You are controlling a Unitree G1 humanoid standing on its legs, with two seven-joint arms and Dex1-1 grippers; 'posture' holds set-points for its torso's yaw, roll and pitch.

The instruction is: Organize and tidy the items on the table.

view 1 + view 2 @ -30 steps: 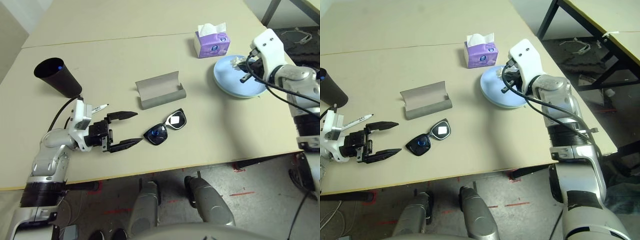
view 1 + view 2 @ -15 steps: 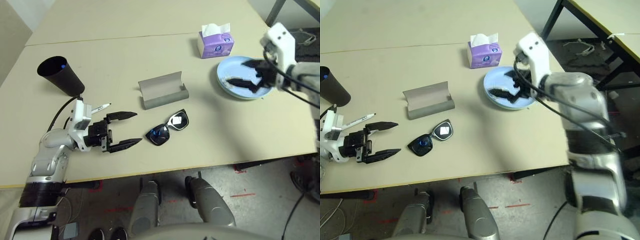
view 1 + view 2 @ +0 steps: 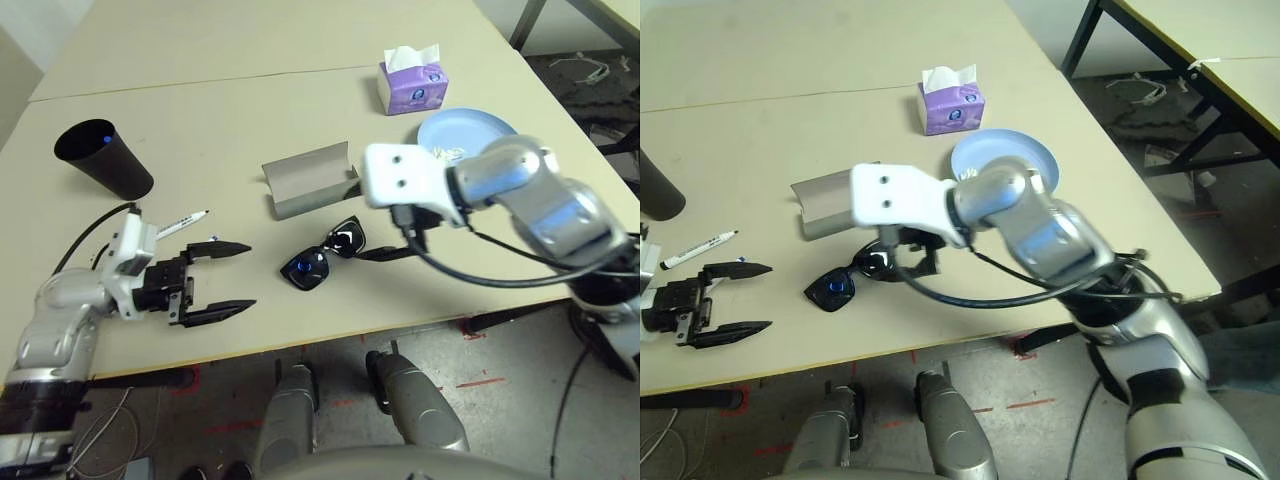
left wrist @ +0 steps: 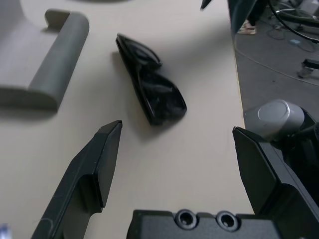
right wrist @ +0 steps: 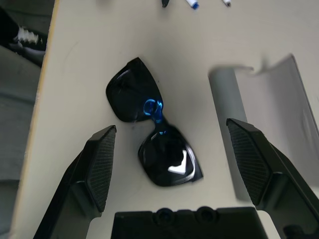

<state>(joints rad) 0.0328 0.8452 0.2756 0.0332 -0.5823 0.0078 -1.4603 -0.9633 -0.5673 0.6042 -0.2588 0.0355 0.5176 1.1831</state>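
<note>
Over the sunglasses my right gripper now hangs, jaws wide apart and empty, swung across from the blue plate where it was a second ago; the glasses lie on the table just in front of the open case; my left gripper, jaws apart too, has drawn back slightly from the glasses, a marker beside it.
</note>
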